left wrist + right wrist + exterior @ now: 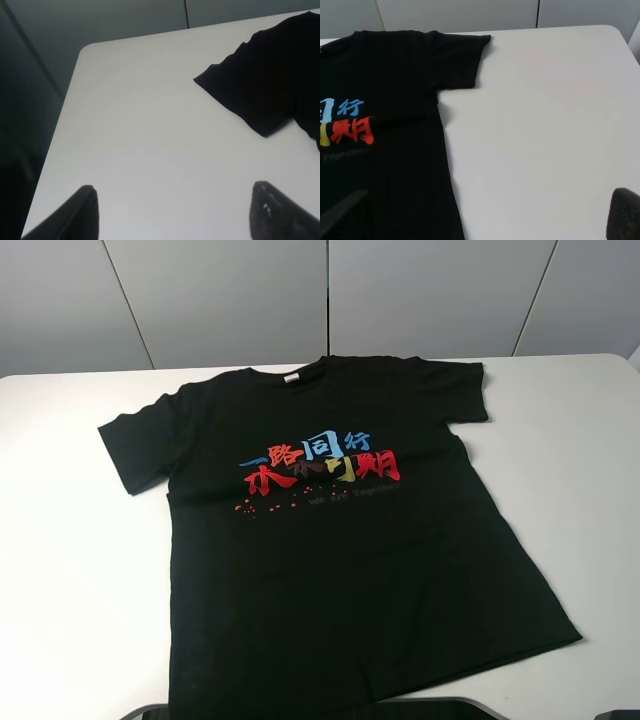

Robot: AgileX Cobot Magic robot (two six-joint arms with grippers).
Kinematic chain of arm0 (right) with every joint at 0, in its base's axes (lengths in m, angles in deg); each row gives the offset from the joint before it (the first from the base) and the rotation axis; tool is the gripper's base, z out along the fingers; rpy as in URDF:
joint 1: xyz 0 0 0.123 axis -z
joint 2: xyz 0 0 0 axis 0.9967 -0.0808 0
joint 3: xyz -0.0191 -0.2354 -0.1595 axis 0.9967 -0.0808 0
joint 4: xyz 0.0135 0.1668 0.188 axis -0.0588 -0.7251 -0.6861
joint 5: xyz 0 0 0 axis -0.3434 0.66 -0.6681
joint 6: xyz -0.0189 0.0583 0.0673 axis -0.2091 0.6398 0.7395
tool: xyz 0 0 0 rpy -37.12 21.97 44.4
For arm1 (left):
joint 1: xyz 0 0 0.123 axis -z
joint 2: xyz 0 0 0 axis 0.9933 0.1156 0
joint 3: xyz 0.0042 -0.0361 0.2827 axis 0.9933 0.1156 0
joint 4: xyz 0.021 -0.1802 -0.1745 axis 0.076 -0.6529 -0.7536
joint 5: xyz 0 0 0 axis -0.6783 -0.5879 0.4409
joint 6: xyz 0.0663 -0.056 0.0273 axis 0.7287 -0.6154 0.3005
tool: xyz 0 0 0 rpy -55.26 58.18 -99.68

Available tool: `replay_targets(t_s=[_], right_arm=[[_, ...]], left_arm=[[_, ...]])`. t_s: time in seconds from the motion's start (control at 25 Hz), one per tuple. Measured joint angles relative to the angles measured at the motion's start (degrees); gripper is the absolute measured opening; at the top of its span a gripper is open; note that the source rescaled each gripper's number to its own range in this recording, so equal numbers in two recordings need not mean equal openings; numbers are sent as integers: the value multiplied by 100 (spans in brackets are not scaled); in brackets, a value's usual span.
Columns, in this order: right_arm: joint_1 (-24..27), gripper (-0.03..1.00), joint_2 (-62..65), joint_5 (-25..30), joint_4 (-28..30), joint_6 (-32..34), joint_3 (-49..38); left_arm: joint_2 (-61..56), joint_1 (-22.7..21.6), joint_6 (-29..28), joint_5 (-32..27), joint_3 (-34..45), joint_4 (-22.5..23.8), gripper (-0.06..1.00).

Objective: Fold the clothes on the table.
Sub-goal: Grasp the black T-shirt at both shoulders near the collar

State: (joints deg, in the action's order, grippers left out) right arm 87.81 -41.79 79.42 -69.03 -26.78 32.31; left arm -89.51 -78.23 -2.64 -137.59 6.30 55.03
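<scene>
the left gripper (174, 200) is spread wide, its fingers (80, 215) holding and touching nothing. it hangs over white table (140, 130) near a rounded corner, well apart from the t-shirt (280, 65) and its sleeve (240, 90). the right gripper (485, 210) gapes just as wide and empty, one finger dim against the black cloth, the other over open tabletop. the t-shirt lies flat, print up, mid-table, with white room on both sides. only fingertips show, and the near hem is partly cut off.

T-shirt (340, 570) flat on table (70, 570), collar rearward
</scene>
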Motion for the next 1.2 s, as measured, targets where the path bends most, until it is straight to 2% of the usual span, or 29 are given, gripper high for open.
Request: replay_targets(t_s=[0.84,1.0,1.2], right_arm=[[0,99,0,-52,15,-62,24],[0,98,-144,-47,15,-224,456],[0,98,-1399,179,55,-1098,1262]], left_arm=[[-3,0,-32,217,0,63,96],[0,0,-309,932,-11,-75,96],[696,0,-434,1721,-47,-170,96]])
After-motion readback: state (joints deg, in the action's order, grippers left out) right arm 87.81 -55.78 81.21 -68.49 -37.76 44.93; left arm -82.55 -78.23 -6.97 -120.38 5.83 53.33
